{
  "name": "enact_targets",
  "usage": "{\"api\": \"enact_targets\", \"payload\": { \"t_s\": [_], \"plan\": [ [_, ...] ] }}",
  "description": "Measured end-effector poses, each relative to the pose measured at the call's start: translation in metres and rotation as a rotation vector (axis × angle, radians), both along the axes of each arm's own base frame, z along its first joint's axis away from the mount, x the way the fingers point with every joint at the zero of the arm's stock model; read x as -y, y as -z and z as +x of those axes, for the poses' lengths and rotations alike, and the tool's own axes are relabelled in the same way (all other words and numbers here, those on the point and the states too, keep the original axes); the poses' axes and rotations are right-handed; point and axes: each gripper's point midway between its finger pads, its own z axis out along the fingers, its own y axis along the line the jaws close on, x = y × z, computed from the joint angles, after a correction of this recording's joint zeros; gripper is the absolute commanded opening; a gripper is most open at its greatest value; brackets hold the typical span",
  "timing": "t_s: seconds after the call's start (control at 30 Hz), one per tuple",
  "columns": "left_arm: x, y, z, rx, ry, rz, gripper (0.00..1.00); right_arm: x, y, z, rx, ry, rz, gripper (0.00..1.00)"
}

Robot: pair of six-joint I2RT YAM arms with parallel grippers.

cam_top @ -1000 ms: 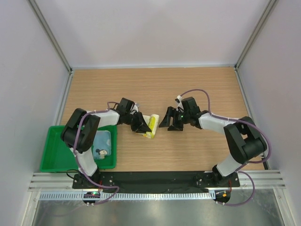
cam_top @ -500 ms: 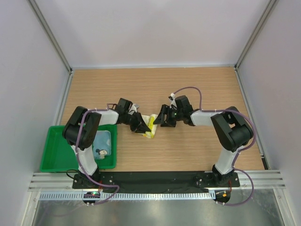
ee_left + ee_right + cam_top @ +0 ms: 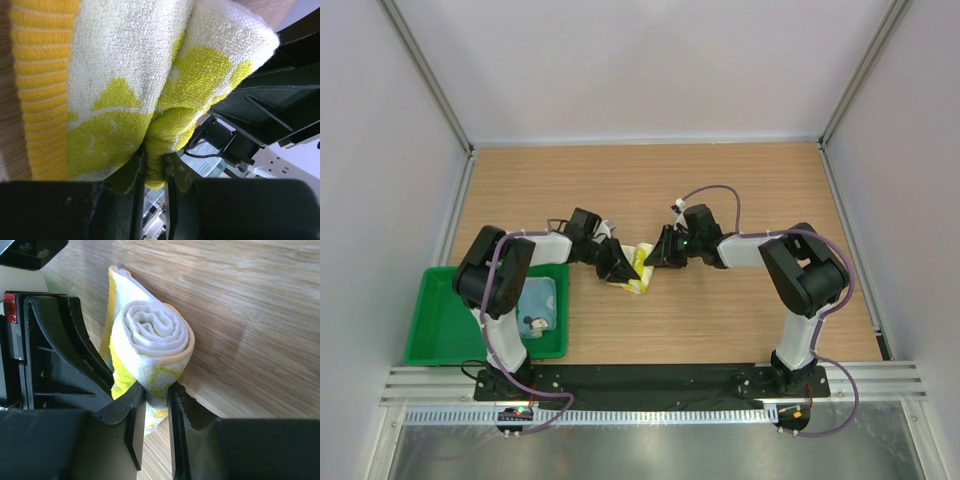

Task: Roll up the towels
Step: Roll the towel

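The yellow towel [image 3: 150,347] lies rolled in a tight spiral on the bench [image 3: 720,190], near the tray [image 3: 432,345], on its right. The left pincer [image 3: 153,167] pinches a fold at 1 end, likely so the roll cannot spring open. The right pincer [image 3: 156,395], fingers nearly together, nips the lower edge of the spiral end, probably to secure or lift it. The blue towel [image 3: 542,298] lies inside the tray; whether it is rolled, I cannot tell.
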Motion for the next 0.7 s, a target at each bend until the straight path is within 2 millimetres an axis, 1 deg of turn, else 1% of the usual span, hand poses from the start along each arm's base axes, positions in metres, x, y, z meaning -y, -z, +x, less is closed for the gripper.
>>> {"api": "enact_targets", "payload": {
  "t_s": [0.23, 0.5, 0.53, 0.6, 0.63, 0.7],
  "plan": [
    [-0.006, 0.000, 0.002, 0.037, 0.026, 0.061, 0.27, 0.001, 0.000, 0.001, -0.034, 0.012, -0.050, 0.23],
    [-0.020, -0.005, 0.008, 0.099, 0.060, 0.199, 0.38, 0.005, -0.001, -0.002, -0.077, 0.011, -0.102, 0.22],
    [-0.022, -0.006, 0.008, 0.112, 0.066, 0.216, 0.46, 0.005, -0.002, -0.003, -0.083, 0.011, -0.107, 0.22],
    [-0.025, -0.010, 0.009, 0.139, 0.078, 0.248, 0.53, 0.006, -0.003, -0.004, -0.093, 0.011, -0.116, 0.22],
    [-0.027, -0.012, 0.010, 0.153, 0.080, 0.263, 0.62, 0.007, -0.003, -0.004, -0.100, 0.012, -0.124, 0.22],
    [-0.029, -0.016, 0.010, 0.180, 0.090, 0.297, 0.66, 0.009, -0.004, -0.006, -0.110, 0.013, -0.138, 0.22]
  ]
}}
